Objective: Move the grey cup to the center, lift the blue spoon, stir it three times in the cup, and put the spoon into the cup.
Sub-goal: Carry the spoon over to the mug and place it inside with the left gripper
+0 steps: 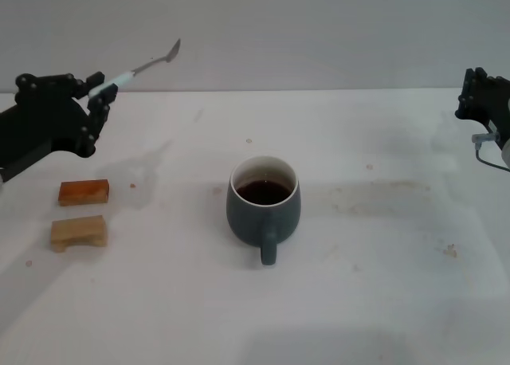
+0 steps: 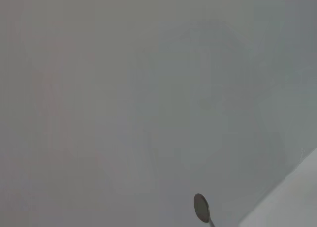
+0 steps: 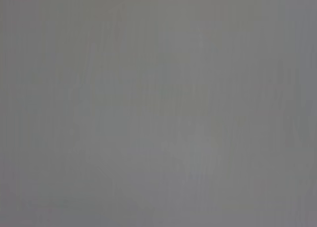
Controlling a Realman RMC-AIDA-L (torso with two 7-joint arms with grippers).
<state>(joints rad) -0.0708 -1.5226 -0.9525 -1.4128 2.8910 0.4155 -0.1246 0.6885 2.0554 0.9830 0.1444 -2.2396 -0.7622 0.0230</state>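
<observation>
Both arms are finished in matte black. The left gripper point(image 1: 100, 102) is built from blocky, angular black segments with knuckle-like joints, carried on a broad black forearm housing. The right gripper point(image 1: 480, 94) is made of similar chunky black links, and a thin dark cable is looped beneath it beside a small light-coloured fitting.

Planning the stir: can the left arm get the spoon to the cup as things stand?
Probably yes. The left gripper holds the spoon raised, and bare table lies between it and the open cup. The two blocks sit aside.
</observation>
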